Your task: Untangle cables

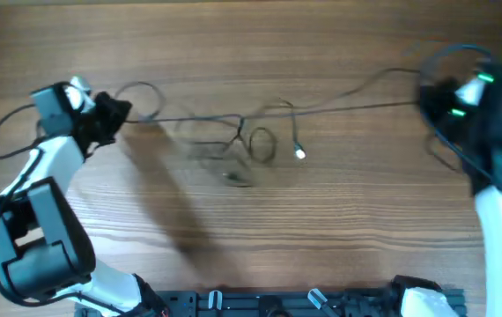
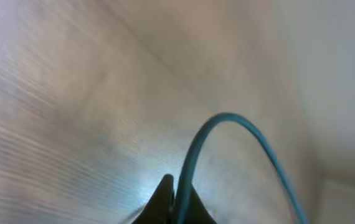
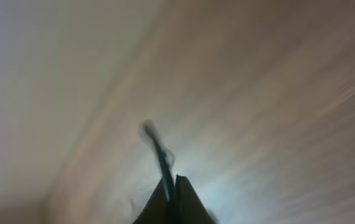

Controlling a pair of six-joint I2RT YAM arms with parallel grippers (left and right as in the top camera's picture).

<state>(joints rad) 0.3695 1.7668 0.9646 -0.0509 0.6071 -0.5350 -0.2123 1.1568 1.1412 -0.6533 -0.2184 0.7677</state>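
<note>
Cables (image 1: 251,136) run across the wooden table (image 1: 339,229) overhead, pulled between left gripper (image 1: 117,113) and right gripper (image 1: 431,95), knotted mid-table with bare wood all round; a pale plug (image 1: 299,153) lies just beside the knot. Left wrist, blurred: fingers (image 2: 159,200) clenched on the cables, one arching up over open wood. Right wrist, blurred too: fingers pinched on the cables.

Tabletop (image 1: 339,238): warm brown, fine wood-grain streaks. Cables (image 1: 260,141): thin, black; one tip (image 1: 300,153) bright white, frame centre. Left arm (image 1: 48,167): white shell, black joints. Green lights (image 1: 484,81), upper right. Left wrist view: strand (image 2: 252,134) reads teal-blue.
</note>
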